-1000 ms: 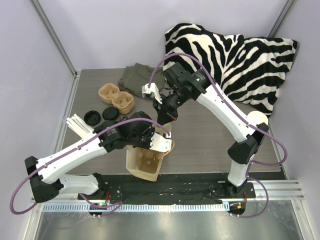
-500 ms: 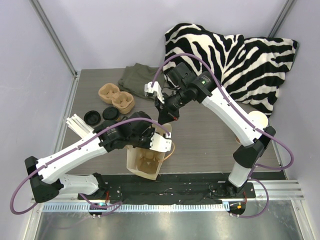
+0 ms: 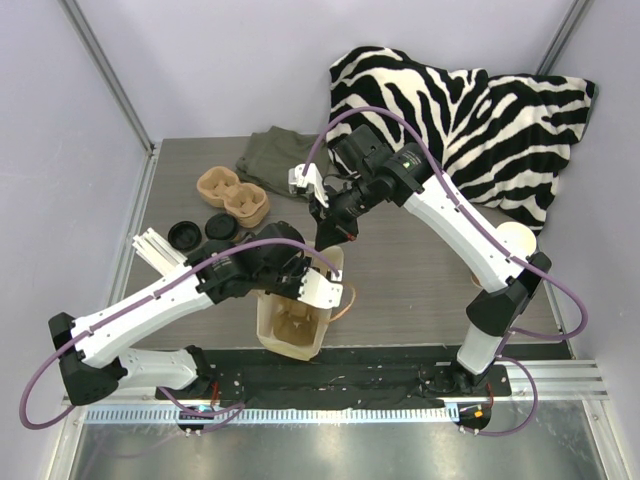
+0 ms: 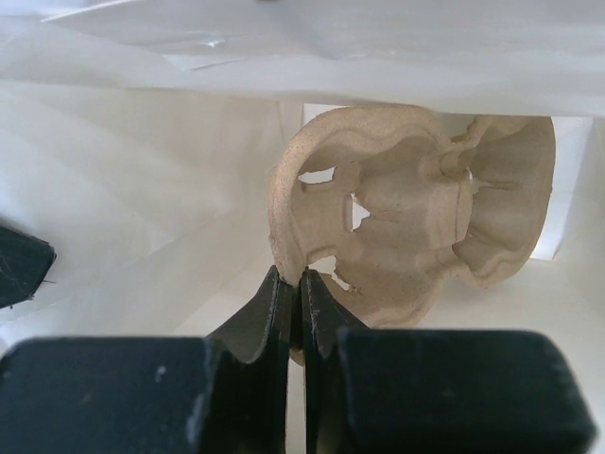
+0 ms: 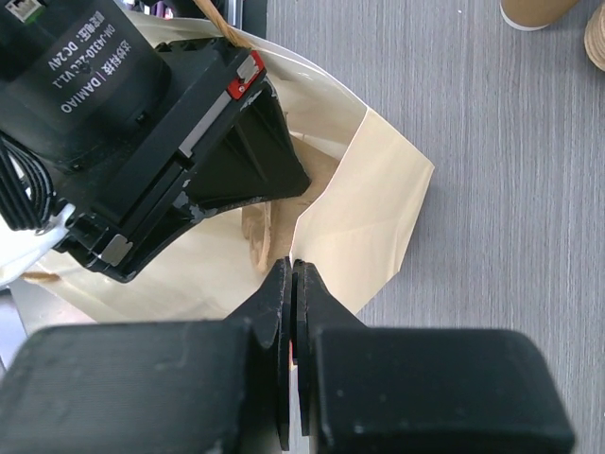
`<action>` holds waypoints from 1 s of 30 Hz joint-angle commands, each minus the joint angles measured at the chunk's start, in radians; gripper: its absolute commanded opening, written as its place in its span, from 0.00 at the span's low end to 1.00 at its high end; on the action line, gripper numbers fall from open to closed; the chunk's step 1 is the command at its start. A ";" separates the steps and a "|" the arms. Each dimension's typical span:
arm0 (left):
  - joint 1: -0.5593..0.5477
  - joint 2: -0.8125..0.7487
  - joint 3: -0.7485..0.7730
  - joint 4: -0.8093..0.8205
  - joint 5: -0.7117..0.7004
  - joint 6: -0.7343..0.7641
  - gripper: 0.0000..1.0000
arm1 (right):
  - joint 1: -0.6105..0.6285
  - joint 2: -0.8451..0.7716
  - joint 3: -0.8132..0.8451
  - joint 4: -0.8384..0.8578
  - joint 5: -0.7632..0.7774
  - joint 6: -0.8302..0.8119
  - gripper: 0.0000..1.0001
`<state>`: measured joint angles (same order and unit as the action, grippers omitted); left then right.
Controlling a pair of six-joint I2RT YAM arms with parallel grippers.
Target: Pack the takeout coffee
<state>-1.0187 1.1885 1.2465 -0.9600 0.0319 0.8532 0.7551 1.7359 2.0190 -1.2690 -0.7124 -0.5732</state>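
Observation:
A white paper bag (image 3: 290, 345) stands open at the near middle of the table. My left gripper (image 4: 301, 274) reaches into it, shut on the rim of a pulp cup carrier (image 4: 416, 218); in the top view it (image 3: 300, 290) is at the bag's mouth. My right gripper (image 5: 291, 265) is shut on the bag's rim (image 5: 369, 218), above the bag in the top view (image 3: 328, 245). A brown paper cup (image 5: 534, 9) shows only in part on the table beyond the bag. I cannot tell whether it is the single coffee cup. The top view shows it at the left, under a black lid.
A second pulp carrier (image 3: 232, 195) and two black lids (image 3: 183, 235) lie at the back left, with white slats (image 3: 155, 250) beside them. A green cloth (image 3: 275, 160) and a zebra pillow (image 3: 460, 120) lie at the back.
My right gripper has risen slightly and drawn the bag's rim up. The bag stands a little more upright. My left arm has hardly moved.

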 commanded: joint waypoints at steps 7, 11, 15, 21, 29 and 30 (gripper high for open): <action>0.020 0.003 0.008 0.032 0.048 0.015 0.11 | 0.001 -0.029 0.024 0.040 -0.021 -0.007 0.01; 0.022 0.003 0.005 0.047 0.040 0.014 0.13 | 0.003 -0.029 0.029 0.037 -0.022 -0.008 0.01; 0.023 -0.001 0.005 0.063 0.028 0.014 0.27 | 0.003 -0.027 0.029 0.037 -0.024 -0.010 0.01; 0.025 -0.021 0.028 0.069 0.014 0.007 0.52 | 0.003 -0.027 0.024 0.037 -0.019 -0.017 0.01; 0.025 -0.069 0.074 0.087 0.037 -0.016 0.56 | 0.003 -0.026 0.024 0.039 -0.006 -0.034 0.01; 0.023 -0.072 0.082 0.087 0.033 -0.017 0.55 | 0.001 -0.026 0.024 0.040 -0.004 -0.034 0.01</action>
<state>-0.9989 1.1595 1.2716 -0.9230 0.0498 0.8619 0.7551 1.7359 2.0186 -1.2572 -0.7113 -0.5846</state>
